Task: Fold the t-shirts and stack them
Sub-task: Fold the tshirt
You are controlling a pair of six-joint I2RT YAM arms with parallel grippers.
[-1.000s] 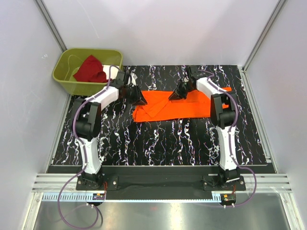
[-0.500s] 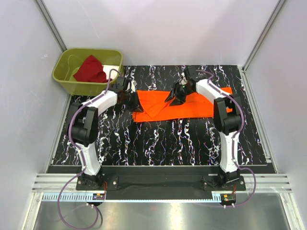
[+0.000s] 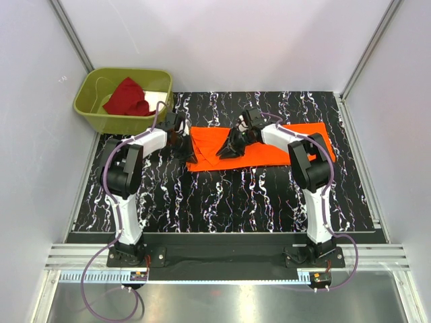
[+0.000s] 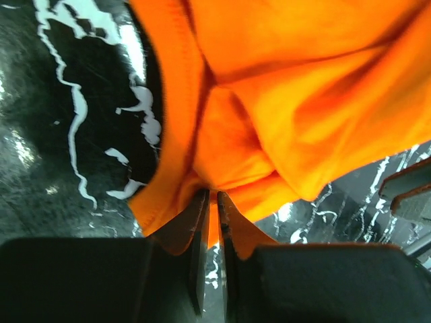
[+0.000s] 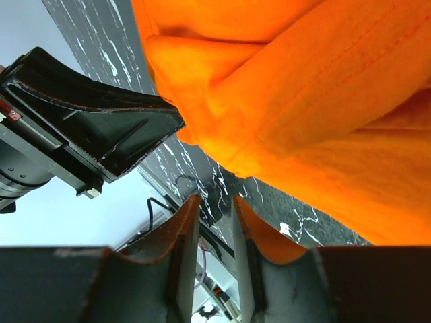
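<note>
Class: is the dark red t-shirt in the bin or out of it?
In. The dark red t-shirt lies crumpled inside the olive-green bin.

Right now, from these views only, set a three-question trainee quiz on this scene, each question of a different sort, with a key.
1. True or false: the red shirt lies in the bin.
2. What do the left jaws pinch? A, the edge of the orange shirt; B, a cable; C, nothing.
3. How many shirts lie on the table?
Key: 1 true; 2 A; 3 one.
</note>
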